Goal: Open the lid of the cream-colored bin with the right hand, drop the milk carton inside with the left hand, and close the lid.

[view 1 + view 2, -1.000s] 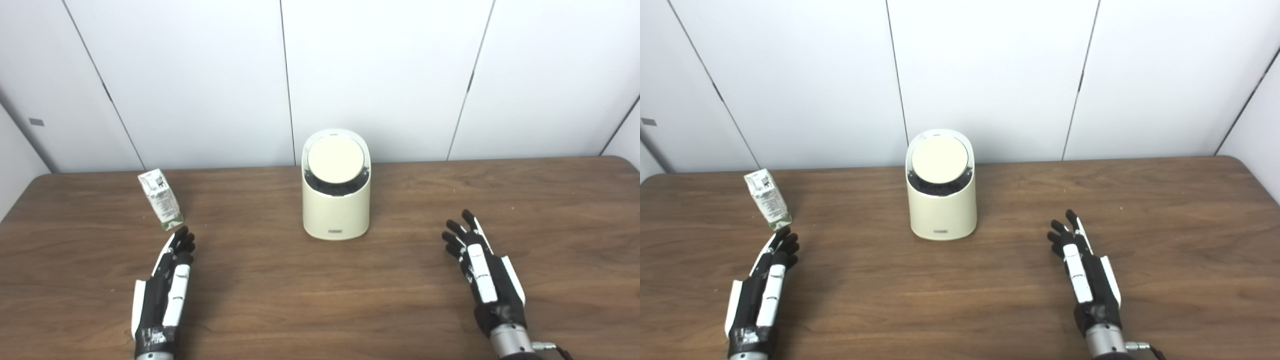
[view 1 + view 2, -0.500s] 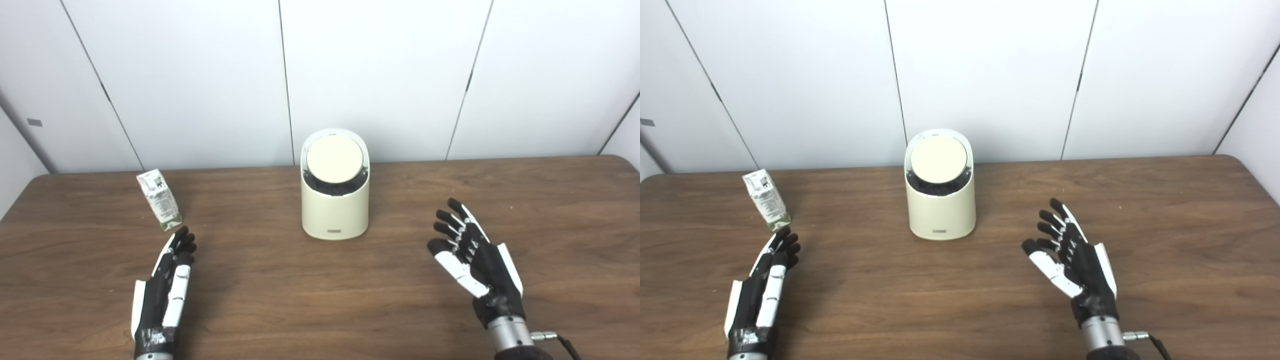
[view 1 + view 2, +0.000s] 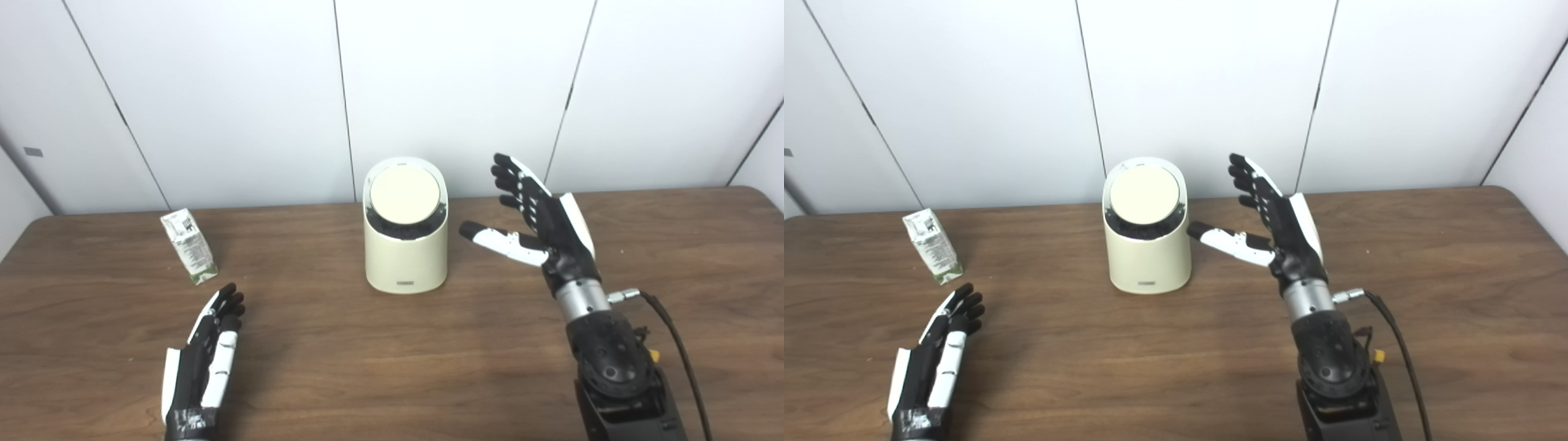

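Note:
The cream-colored bin [image 3: 405,257] stands at the middle of the wooden table, its round lid [image 3: 404,195] closed and tilted toward me. The small white and green milk carton [image 3: 189,247] stands upright at the back left. My right hand [image 3: 539,214] is open, raised above the table just right of the bin, thumb pointing toward the bin's side, not touching it. My left hand [image 3: 205,358] is held open and on edge above the table, in front of and a little right of the carton, apart from it.
The wooden table [image 3: 343,343] runs the full width of the view, with white wall panels right behind it. A black cable [image 3: 680,355] trails from my right wrist toward the front edge.
My right hand has risen from the table and moved forward and left, up beside the bin, with the thumb spread. My left hand has stayed put. The camera has shifted slightly.

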Controlling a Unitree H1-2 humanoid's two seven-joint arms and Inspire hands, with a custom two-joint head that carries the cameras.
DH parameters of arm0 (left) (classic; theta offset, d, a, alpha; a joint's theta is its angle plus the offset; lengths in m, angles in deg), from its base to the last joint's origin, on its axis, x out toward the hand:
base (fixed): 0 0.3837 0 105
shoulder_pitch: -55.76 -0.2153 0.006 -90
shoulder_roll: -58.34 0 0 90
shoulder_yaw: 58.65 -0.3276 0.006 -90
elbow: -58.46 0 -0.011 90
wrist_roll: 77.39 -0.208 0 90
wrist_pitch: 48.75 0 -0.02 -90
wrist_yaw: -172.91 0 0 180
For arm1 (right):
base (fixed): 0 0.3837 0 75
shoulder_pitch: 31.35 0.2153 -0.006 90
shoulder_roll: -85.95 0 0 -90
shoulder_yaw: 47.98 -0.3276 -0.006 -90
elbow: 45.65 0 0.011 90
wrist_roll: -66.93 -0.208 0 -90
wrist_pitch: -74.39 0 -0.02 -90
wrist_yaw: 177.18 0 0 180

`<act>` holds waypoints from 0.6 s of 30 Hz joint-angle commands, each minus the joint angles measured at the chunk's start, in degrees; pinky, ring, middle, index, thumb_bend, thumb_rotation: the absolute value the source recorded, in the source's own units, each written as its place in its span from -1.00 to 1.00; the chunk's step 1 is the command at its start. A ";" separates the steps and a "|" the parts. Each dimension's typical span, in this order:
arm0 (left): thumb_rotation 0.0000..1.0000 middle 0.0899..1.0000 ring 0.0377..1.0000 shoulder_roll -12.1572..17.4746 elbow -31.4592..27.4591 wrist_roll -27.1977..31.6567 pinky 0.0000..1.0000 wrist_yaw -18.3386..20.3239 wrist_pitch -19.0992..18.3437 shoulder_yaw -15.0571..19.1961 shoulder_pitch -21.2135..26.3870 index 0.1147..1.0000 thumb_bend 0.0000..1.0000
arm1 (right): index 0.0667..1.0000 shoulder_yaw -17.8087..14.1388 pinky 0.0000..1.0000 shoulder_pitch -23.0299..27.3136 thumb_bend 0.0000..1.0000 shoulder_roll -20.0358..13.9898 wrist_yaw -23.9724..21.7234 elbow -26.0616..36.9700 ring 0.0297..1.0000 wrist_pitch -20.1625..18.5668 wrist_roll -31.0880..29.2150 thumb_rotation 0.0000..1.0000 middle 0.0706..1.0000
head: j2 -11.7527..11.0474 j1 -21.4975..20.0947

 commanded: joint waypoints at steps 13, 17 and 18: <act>0.73 0.72 0.70 -1.42 0.97 -1.61 0.74 -0.93 0.92 -0.96 -2.64 0.84 0.07 | 0.79 5.05 0.55 14.55 0.73 -0.99 3.45 -13.93 0.78 4.71 10.48 -0.37 0.83 | 0.42 0.46; 0.73 0.70 0.69 -1.74 1.00 -1.47 0.74 -0.93 1.00 -0.99 -2.59 0.83 0.07 | 0.82 5.59 0.61 16.28 0.72 -1.07 5.22 -18.16 0.79 6.74 12.15 -0.47 0.84 | 0.57 0.66; 0.72 0.70 0.69 -1.81 0.96 -1.35 0.74 -0.89 1.00 -1.00 -2.59 0.83 0.06 | 0.82 5.64 0.62 16.58 0.72 -1.13 5.42 -18.94 0.79 7.00 12.40 -0.49 0.84 | 0.58 0.64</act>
